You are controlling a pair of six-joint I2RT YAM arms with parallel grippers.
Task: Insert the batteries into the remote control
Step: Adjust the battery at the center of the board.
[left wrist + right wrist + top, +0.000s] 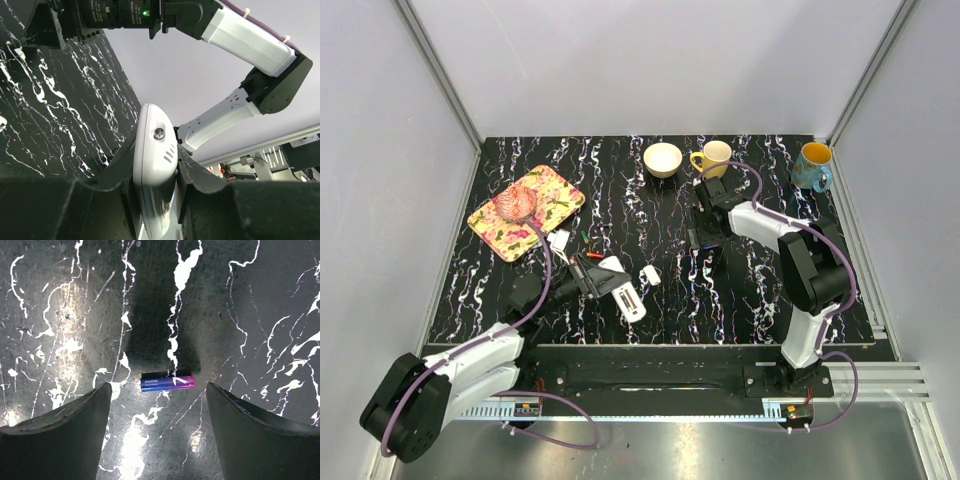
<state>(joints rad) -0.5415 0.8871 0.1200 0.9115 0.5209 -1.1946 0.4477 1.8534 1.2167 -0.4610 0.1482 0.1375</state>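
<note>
While your left claw [154,169] clenches the remote control [156,135] by its front and back faces, your right claw [157,387] hangs released astride the battery [166,381] on the bench [250,315]. Battery: probably light, rigid, slick, rolls. Take it across mid-barrel, not end to end.

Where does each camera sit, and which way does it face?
Top external: fixed high behind the arm bases, looking down on the table; left arm and right arm show.
Left wrist: on the left arm, looking along the left gripper, shut on the remote control; right arm beyond.
Right wrist: on the right arm, looking straight down; the open right gripper straddles a battery.
Shared: top and left wrist views both show the remote control and right arm.
</note>
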